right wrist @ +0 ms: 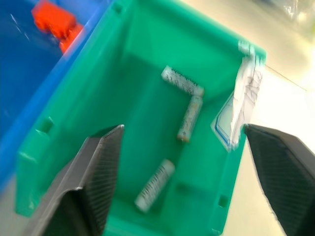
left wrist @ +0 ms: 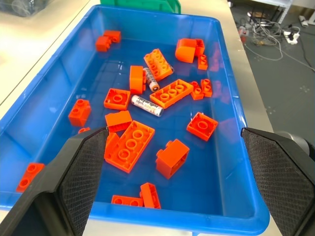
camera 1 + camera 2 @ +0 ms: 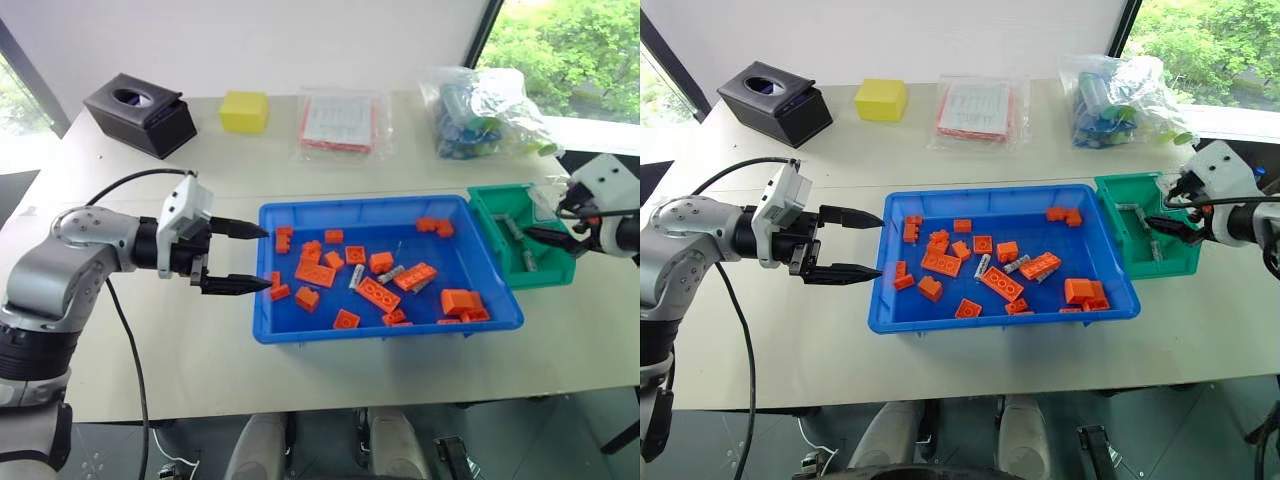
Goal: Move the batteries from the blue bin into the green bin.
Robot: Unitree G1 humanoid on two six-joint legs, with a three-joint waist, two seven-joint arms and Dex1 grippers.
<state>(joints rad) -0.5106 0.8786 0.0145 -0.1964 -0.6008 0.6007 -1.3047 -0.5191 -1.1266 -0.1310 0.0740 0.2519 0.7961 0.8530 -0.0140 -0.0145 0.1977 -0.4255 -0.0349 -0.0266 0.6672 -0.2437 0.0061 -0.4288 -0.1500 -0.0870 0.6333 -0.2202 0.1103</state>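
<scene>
Green bin [image 1: 147, 113] under right gripper [image 1: 182, 147] — wide, empty; left gripper [image 3: 245, 257] wide too.

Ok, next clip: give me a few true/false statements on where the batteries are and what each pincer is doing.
1. Three batteries lie in the green bin. True.
2. The right pincer is shut on a battery. False: it is open and empty, over the green bin.
3. The blue bin holds no batteries. False: three lie among the orange bricks.
4. The left pincer is open at the blue bin's left end. True.
5. The left pincer holds a brick. False: nothing is between its fingers.
</scene>
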